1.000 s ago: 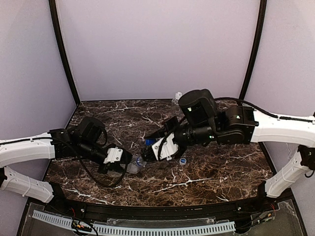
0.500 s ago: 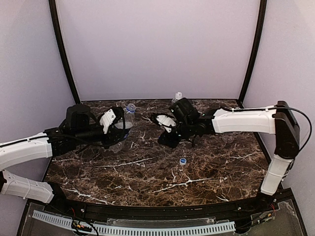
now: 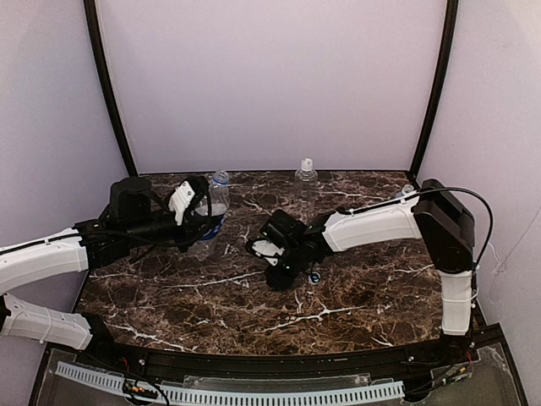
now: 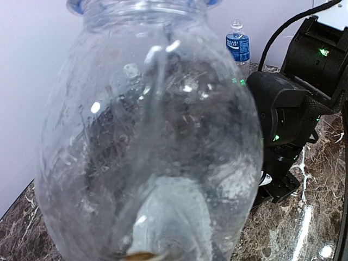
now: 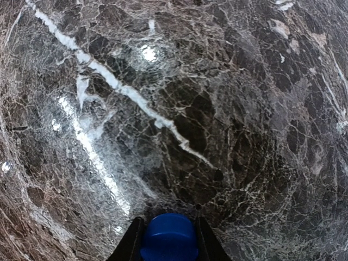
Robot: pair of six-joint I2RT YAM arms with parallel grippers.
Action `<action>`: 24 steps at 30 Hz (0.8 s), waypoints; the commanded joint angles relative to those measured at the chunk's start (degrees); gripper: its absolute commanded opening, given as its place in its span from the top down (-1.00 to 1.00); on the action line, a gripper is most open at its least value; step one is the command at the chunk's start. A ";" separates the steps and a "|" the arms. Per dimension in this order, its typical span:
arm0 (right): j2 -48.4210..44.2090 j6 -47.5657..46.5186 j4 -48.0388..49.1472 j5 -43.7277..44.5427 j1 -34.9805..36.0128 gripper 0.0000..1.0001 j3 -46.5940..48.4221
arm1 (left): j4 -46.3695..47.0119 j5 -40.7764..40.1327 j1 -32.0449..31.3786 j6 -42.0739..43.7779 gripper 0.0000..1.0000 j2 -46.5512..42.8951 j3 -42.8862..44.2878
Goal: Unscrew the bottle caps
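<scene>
Squarely between the right claw's (image 5: 168, 221) closed fingers sits the dark blue cap (image 5: 169, 239), low over the worktop (image 3: 363, 304). A second cap (image 3: 314, 277) lies just beside it. The left claw (image 3: 203, 213) is clamped on a clear bottle (image 3: 220, 196) at back left.

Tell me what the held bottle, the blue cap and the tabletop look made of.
Bottle: clear thin plastic, see-through with glints. Blue cap: opaque moulded plastic, smooth, slightly glossy. Tabletop: dark brown marble or marble-look laminate, white veins, polished, reflecting lights.
</scene>
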 commanded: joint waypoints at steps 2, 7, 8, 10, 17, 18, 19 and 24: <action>1.55 0.07 -2.85 1.37 0.56 0.29 0.85 | 1.33 1.18 0.31 -0.50 0.56 -0.90 1.15; -2.60 -1.37 -3.09 0.83 0.56 -0.66 2.66 | 1.49 3.81 0.26 -0.28 0.51 -0.96 1.11; -4.15 -1.96 -2.81 -0.01 0.49 -0.70 3.07 | 1.22 4.47 0.26 -0.19 0.51 -1.00 1.14; -8.45 -4.09 -1.09 -1.60 0.47 -0.71 3.07 | 0.68 7.01 0.27 -0.07 0.50 -1.23 1.19; -30.81 -14.13 19.25 -19.94 -0.04 -0.69 -6.38 | -0.80 23.14 0.24 0.24 0.50 -1.92 1.39; -32.98 -14.39 24.25 -21.98 -0.12 -0.71 -8.33 | -0.62 25.93 0.16 0.33 0.49 -1.88 1.23; -34.43 -14.32 28.58 -23.80 -0.06 -0.72 -9.86 | -0.52 27.04 0.06 0.28 0.49 -1.80 1.19; -33.13 -11.14 35.63 -28.26 0.09 -0.70 -7.02 | -0.22 29.85 -1.22 0.83 0.47 -1.41 1.40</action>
